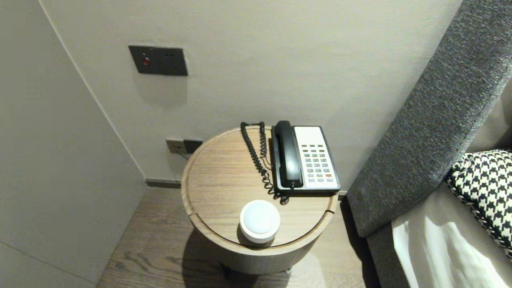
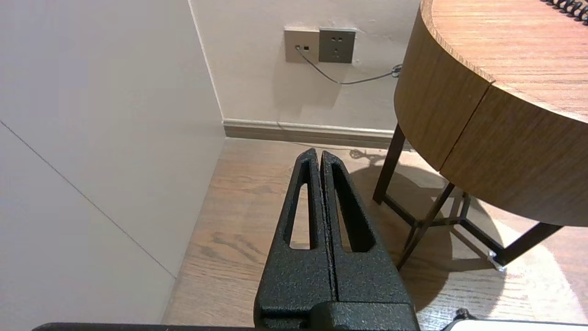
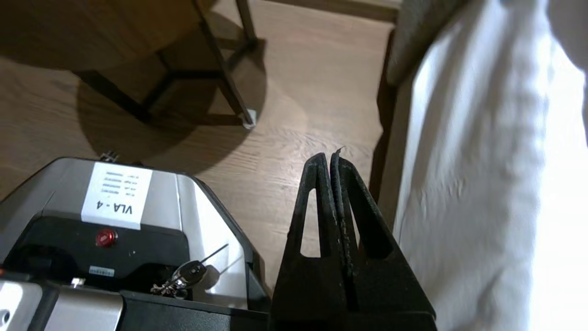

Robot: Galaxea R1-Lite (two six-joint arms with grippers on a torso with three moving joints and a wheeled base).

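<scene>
While low over the floor (image 3: 294, 115) by the bed (image 3: 482, 193), right hand (image 3: 330, 156) empty, fingers (image 3: 324, 197) flush together; left hand (image 2: 319, 154) likewise.

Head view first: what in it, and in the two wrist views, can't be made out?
Left tool and right tool: outside the head view; only the wrist views show them, both shut.
Phone: key markings too small, head view.
Table: top cut off by the frame edge, right wrist view.
Label: small print too small, right wrist view.
</scene>
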